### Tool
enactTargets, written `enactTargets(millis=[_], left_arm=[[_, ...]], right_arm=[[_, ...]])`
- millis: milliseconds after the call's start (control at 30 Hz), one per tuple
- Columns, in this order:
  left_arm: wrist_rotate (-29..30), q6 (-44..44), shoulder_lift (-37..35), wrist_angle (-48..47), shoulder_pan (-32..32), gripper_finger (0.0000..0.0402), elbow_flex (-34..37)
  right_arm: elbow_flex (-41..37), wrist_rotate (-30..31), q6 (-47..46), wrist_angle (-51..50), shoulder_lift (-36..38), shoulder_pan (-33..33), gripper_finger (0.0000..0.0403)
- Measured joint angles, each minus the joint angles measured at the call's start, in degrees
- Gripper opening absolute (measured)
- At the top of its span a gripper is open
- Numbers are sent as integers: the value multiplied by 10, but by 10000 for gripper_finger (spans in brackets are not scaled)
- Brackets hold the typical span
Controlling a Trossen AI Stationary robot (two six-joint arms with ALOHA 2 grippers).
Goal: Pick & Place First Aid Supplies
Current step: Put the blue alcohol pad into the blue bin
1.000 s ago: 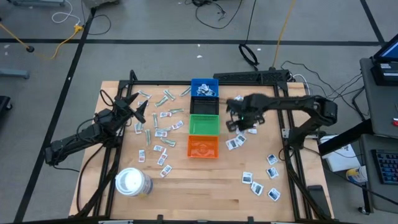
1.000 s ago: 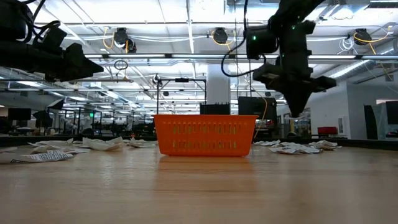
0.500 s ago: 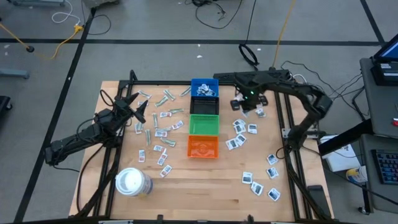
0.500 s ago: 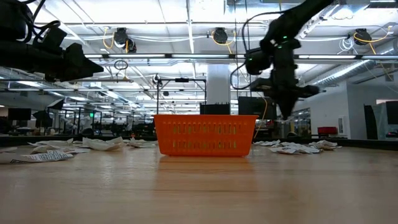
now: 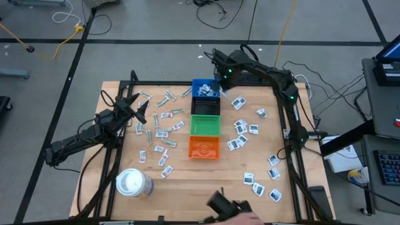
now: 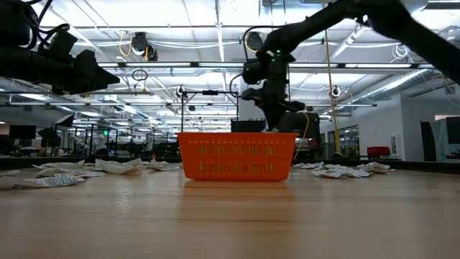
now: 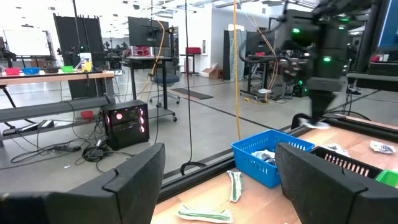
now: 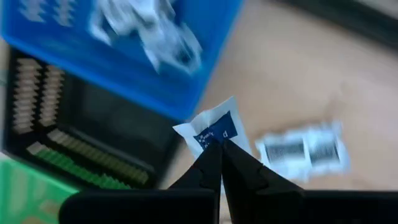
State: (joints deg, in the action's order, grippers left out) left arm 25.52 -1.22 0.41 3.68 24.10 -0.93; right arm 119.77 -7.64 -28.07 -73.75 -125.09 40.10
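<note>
The first aid supplies are small flat packets strewn left (image 5: pixel 159 122) and right (image 5: pixel 250 131) of a row of bins, with more lying in the blue bin (image 5: pixel 205 89). My right gripper (image 5: pixel 224 80) (image 6: pixel 272 124) hangs just right of the blue bin's far end, pointing down, shut on a white packet with dark-blue print (image 8: pixel 214 129). In the low view it shows behind the orange bin. My left gripper (image 5: pixel 134 109) waits level over the table's left side, open and with nothing between its fingers (image 7: pixel 217 186). My right gripper pinches the white packet by one edge (image 8: pixel 214 139) between its two fingertips. The fingers come from above, pointing down. Most of the packet sticks out beyond the tips, lifted clear of the table beside the blue bin's wall (image 8: pixel 155 93).
A black bin (image 5: pixel 205 105), a green bin (image 5: pixel 205 125) and an orange bin (image 5: pixel 204 147) follow the blue one toward the near edge. A white round tub (image 5: pixel 132 183) stands near left. A dark thing with a person's hand (image 5: pixel 234 212) shows at the near edge.
My right gripper, shut all the while, has swung from beside the green bin toward the table's far edge and leftward to the blue bin, rising a little. A dark thing and a hand have come into view at the near edge.
</note>
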Motion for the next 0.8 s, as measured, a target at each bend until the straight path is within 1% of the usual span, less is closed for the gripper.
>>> enactTargets(millis=[100,167,333,633,733,800], left_arm=[[0,0,0,0,0,306,0],[0,0,0,0,0,306,0],[0,0,0,0,0,306,0],[0,0,0,0,0,305,0],[0,0,0,0,0,305,0],[0,0,0,0,0,306,0]], right_arm=[[63,-1,8,8,-43,0,0],[79,-1,14,27,-61,0,0],[79,-1,27,83,-80,-5,0],[79,-2,54,128,-91,-16,2],[79,-3,71,144,-91,-17,15],[79,-19,71,144,-91,-17,30]])
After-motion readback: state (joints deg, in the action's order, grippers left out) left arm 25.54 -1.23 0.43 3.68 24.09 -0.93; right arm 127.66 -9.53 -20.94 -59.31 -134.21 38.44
